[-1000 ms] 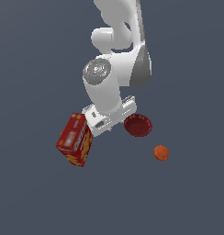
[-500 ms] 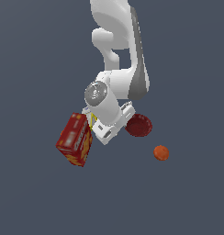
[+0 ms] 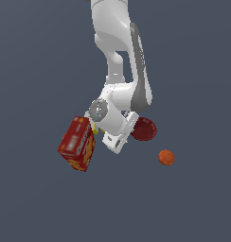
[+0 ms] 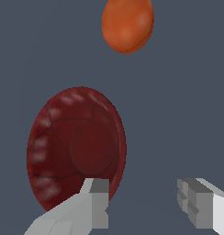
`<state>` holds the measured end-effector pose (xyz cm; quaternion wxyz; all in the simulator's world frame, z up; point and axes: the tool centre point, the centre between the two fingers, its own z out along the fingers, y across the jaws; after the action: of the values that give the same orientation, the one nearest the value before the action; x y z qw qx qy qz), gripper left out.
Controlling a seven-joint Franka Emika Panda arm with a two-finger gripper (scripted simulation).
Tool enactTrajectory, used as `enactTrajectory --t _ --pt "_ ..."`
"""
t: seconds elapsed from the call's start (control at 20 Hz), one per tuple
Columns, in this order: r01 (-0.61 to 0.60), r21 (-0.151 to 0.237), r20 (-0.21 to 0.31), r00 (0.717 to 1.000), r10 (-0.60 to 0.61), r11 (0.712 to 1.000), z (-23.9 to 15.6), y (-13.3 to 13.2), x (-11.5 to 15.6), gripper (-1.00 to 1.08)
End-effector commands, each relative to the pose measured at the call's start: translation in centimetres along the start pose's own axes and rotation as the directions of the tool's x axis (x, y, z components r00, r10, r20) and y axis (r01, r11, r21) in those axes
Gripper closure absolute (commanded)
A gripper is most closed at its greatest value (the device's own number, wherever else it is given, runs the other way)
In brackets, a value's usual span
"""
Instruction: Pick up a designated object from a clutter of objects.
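The dark red bowl (image 4: 75, 147) with its ribbed rim fills much of the wrist view, tilted so its inside faces the camera. My gripper (image 4: 146, 206) is open and holds nothing. One finger (image 4: 93, 204) lies over the bowl's near rim, the other finger (image 4: 196, 202) stands apart on bare floor. In the exterior view the bowl (image 3: 146, 130) shows almost whole, only its left edge hidden behind the white hand (image 3: 115, 132), which hangs low between the bowl and the red-and-orange box (image 3: 77, 143). The fingertips are not visible there.
A small orange ball (image 3: 166, 157) lies on the floor beyond the bowl, toward the exterior view's right; the ball (image 4: 127, 24) also shows in the wrist view. A sliver of yellow (image 3: 95, 129) peeks out between the box and the hand.
The arm has bent down and the hand has dropped lower, closing in on the bowl beside the box. Box, bowl and ball have not moved.
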<state>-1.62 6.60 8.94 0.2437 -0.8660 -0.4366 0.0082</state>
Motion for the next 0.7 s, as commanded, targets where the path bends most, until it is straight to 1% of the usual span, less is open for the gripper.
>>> enactTrajectory --t 0.0,0.3,0.65 --pt "0.045 0.023 -0.022 0.999 -0.044 0.999 0.9 -0.2 0.2 -0.20" --pt "0.120 0.056 -0.065 0.991 -0.116 0.991 2.4 -0.6 0.5 -0.20" --pt "0.160 0.070 -0.091 0.984 -0.153 0.985 3.1 -0.9 0.8 -0.20"
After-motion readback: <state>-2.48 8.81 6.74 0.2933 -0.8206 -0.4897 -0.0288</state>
